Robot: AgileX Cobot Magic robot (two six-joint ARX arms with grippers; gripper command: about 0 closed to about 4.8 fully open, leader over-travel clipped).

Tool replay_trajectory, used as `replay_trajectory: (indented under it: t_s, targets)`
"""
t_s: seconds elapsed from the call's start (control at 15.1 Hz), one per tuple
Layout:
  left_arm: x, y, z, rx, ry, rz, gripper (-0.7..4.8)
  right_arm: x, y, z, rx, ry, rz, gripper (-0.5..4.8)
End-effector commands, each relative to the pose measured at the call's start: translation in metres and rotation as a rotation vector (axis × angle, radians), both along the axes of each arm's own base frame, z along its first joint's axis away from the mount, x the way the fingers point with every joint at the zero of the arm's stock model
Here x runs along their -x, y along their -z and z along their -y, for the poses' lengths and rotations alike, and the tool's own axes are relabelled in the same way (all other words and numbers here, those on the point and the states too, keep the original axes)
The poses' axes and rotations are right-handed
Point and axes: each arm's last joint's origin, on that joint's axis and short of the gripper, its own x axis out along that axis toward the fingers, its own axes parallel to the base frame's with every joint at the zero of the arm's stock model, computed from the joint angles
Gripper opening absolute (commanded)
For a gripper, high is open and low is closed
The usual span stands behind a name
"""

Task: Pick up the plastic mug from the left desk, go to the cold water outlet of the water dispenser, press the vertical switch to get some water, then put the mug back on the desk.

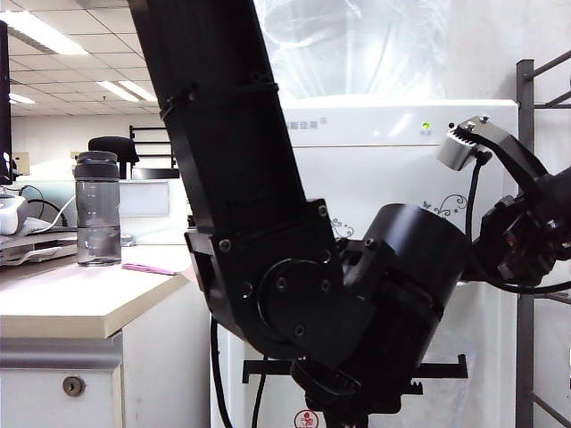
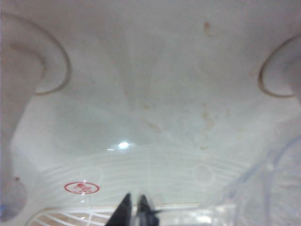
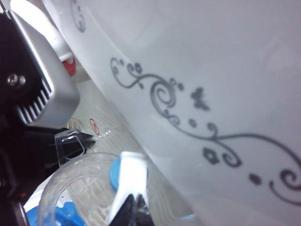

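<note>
office ceiling lights fill the upper left of the exterior view. your left gripper (image 2: 134, 207), jaws together, holds the mug (image 3: 84, 188) by its handle under the blue tap (image 3: 123, 173). right gripper (image 3: 134, 207), jaws together, sits at the lever (image 3: 133, 172); a slip there could jolt the mug and spill water.

A smoky-grey bottle (image 1: 97, 209) with a black lid is seen upright on the desk. Just beside its base, toward the desk's front corner, a flat pink item (image 1: 149, 268) is laid. Behind the bottle, a black office chair (image 1: 113, 148) and lit ceiling panels (image 1: 40, 34) are shown. Well away from the bottle, a grey metal rack (image 1: 526, 223) is seen.
</note>
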Motion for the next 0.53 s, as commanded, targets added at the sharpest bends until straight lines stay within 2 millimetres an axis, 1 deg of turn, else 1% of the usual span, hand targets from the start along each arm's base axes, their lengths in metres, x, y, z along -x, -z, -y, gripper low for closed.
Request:
replay_trajectory:
  t_s: [0.07, 0.53]
  targets:
    - [-0.0018, -0.0061, 0.003, 0.042, -0.015, 0.028, -0.05, 0.0048, 0.0083, 0.0012, 0.024, 0.007, -0.083, -0.01]
    - [-0.0018, -0.0061, 0.003, 0.042, -0.015, 0.028, -0.05, 0.0054, 0.0093, 0.0013, 0.028, 0.007, -0.095, -0.01]
